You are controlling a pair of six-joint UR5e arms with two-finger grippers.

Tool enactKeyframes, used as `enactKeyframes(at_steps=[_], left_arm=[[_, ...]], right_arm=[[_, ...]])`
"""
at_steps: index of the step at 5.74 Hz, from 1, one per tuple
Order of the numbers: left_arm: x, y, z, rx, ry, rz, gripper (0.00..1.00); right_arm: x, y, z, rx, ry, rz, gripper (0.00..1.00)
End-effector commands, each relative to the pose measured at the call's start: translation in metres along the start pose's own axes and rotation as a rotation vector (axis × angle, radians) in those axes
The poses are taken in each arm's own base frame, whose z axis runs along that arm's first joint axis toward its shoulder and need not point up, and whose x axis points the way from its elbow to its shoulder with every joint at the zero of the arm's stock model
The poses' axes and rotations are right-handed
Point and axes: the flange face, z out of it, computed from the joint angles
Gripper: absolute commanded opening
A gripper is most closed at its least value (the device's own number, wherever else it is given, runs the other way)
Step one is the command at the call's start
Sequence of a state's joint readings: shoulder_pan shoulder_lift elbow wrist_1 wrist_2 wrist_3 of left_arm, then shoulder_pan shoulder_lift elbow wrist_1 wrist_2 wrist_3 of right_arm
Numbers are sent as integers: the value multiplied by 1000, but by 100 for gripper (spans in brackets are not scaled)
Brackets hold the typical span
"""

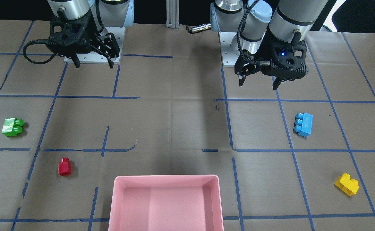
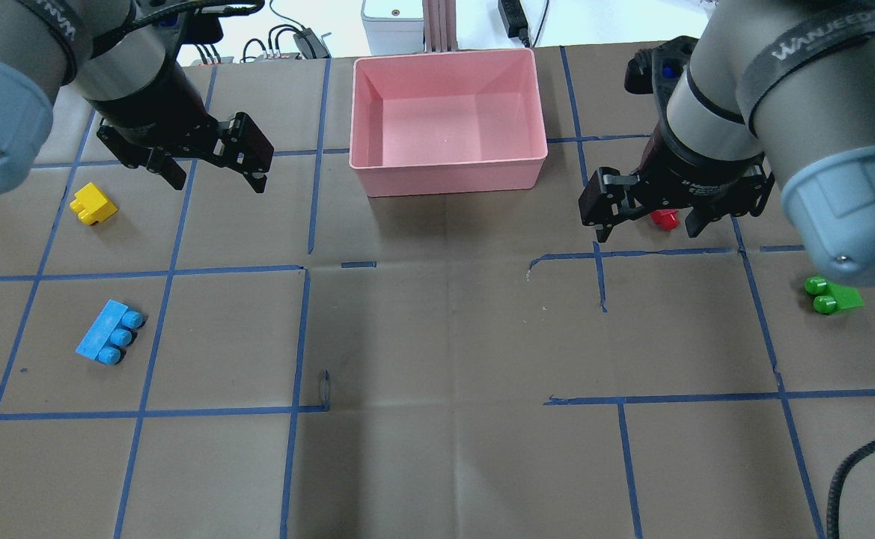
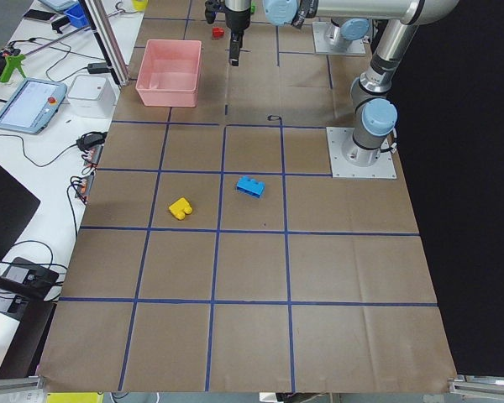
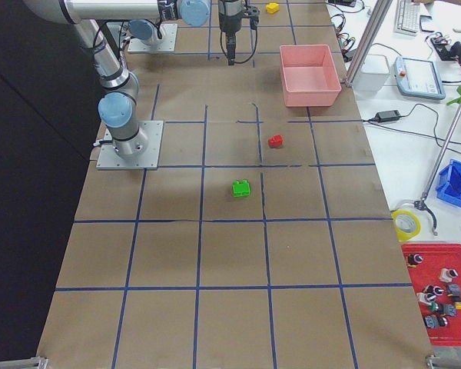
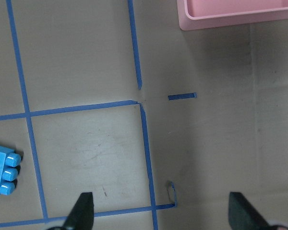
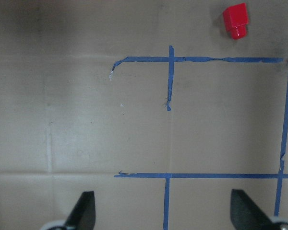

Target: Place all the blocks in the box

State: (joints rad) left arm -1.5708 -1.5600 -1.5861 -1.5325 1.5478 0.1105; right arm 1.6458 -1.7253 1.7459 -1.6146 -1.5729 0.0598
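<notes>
The pink box stands empty at the table's far middle edge; it also shows in the front view. The yellow block and the blue block lie on my left side. The red block and the green block lie on my right side. My left gripper is open and empty, held above the table right of the yellow block. My right gripper is open and empty, held above the table, and partly hides the red block in the overhead view. The red block shows whole in the right wrist view.
Brown paper with a blue tape grid covers the table. The two arm bases stand at my side of the table. Past the box, beyond the table edge, are a tablet, a white device and cables.
</notes>
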Motion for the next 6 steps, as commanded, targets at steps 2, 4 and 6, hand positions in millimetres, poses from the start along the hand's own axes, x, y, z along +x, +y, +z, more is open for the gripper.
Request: enactKeyframes(at_steps=[2,4,6], left_arm=[[0,0,1,-2,0,0,100],[0,1,-2,4,-4,-1,100],[0,4,0,-5,-3,-3,100]], right_arm=[[2,7,4,-57,3,3,100],[1,8,7,-62,2,3,100],[1,5,9,-66,3,4,100]])
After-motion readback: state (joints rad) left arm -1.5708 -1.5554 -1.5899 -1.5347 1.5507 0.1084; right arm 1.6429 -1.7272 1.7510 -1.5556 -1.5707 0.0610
